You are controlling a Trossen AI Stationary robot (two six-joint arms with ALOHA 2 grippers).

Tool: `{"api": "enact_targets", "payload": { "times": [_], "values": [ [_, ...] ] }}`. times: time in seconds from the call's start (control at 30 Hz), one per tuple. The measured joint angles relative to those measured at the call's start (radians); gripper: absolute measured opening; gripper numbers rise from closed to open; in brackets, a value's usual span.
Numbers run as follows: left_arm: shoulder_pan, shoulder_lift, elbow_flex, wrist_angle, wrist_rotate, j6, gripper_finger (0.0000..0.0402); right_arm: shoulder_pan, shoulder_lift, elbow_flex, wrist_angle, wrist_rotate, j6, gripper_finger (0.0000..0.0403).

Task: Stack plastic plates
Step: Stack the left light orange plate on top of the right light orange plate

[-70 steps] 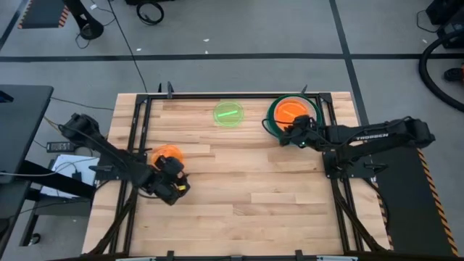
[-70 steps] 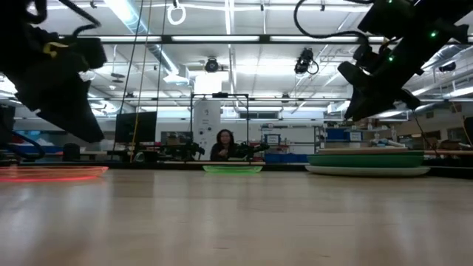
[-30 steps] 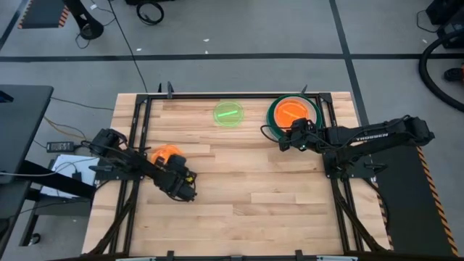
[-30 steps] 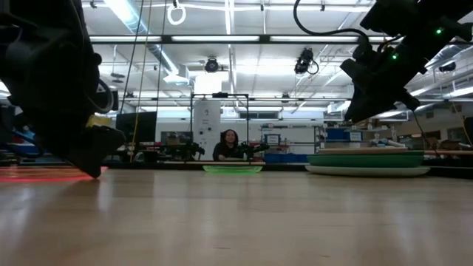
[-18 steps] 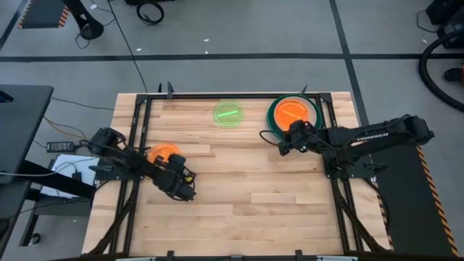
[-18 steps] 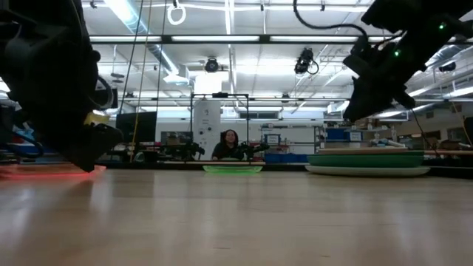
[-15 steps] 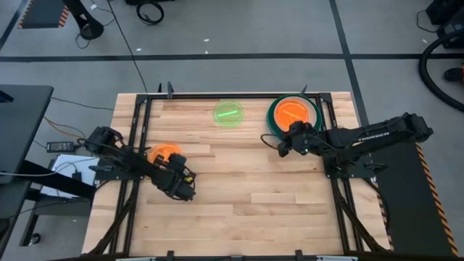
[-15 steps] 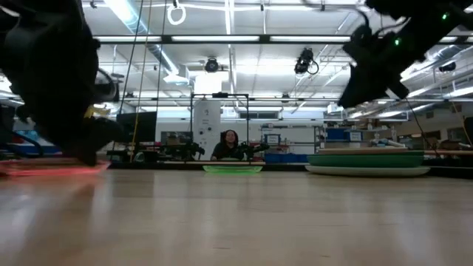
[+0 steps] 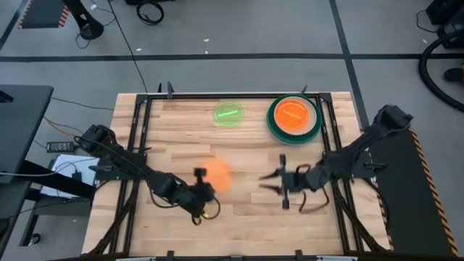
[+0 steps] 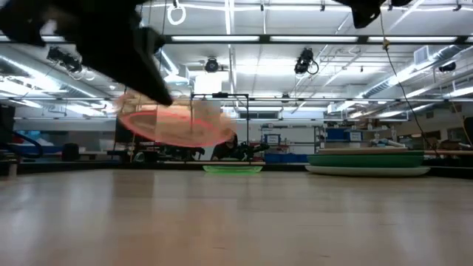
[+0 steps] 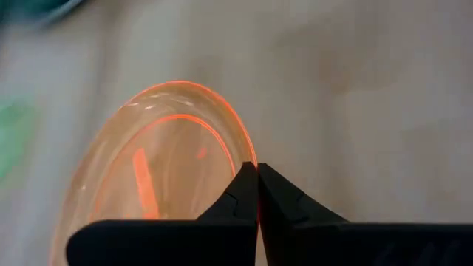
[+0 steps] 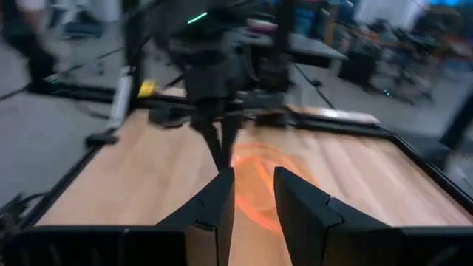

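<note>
My left gripper [image 9: 205, 190] is shut on the small translucent orange plate [image 9: 216, 176], which hangs in the air over the middle of the table [image 10: 177, 122]. My right gripper [image 9: 276, 188] stands open just to the right of it and faces it, holding nothing; its wrist view shows the orange plate [image 12: 259, 185] beyond its fingers. A small neon-green plate [image 9: 229, 114] lies flat at the far edge. At the far right a red-orange plate [image 9: 292, 113] tops a stack of larger plates [image 10: 367, 161] with a dark green rim. My left gripper pinches the orange plate's rim [image 11: 250, 157] between its two fingers, at the edge nearest the gripper. The fingers come slanting from the table's near left. The plate is lifted clear of the table and reaches out beyond the fingertips, tilted in the low view.
A black metal frame [image 9: 145, 109] runs along the table's left, far and right sides. Bare wood [image 9: 239, 225] lies along the near edge. A person [image 10: 222, 148] sits far behind the table in the room.
My left gripper has shut on the orange plate's rim, lifted it off the table's left part and carried it toward the middle, up and tilted. My right gripper has left the stack, moved toward the near edge and the middle, and turned toward the left arm.
</note>
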Motion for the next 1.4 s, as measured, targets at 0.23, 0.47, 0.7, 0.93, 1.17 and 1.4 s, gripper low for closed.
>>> {"api": "enact_targets", "payload": {
  "times": [0.23, 0.47, 0.7, 0.93, 1.17, 1.4],
  "values": [
    [0.008, 0.0, 0.0, 0.237, 0.267, 0.329, 0.0004, 0.069, 0.294, 0.105, 0.093, 0.003, -0.098, 0.0106],
    [0.045, 0.001, -0.003, 0.232, 0.346, 0.409, 0.0003, 0.067, 0.471, 0.295, -0.132, 0.008, -0.204, 0.0108],
    [0.077, 0.037, -0.003, 0.246, 0.356, 0.412, 0.0003, 0.045, 0.593, 0.324, -0.168, 0.007, -0.207, 0.0143],
    [0.102, 0.098, -0.003, 0.292, 0.371, 0.412, 0.0003, 0.028, 0.645, 0.324, -0.149, 0.014, -0.208, 0.0177],
    [0.124, 0.098, -0.003, 0.304, 0.375, 0.423, 0.0002, 0.006, 0.677, 0.324, -0.156, 0.047, -0.27, 0.0166],
    [0.124, 0.098, -0.003, 0.291, 0.395, 0.412, 0.0003, -0.027, 0.686, 0.323, -0.139, 0.052, -0.266, 0.0125]
  ]
}}
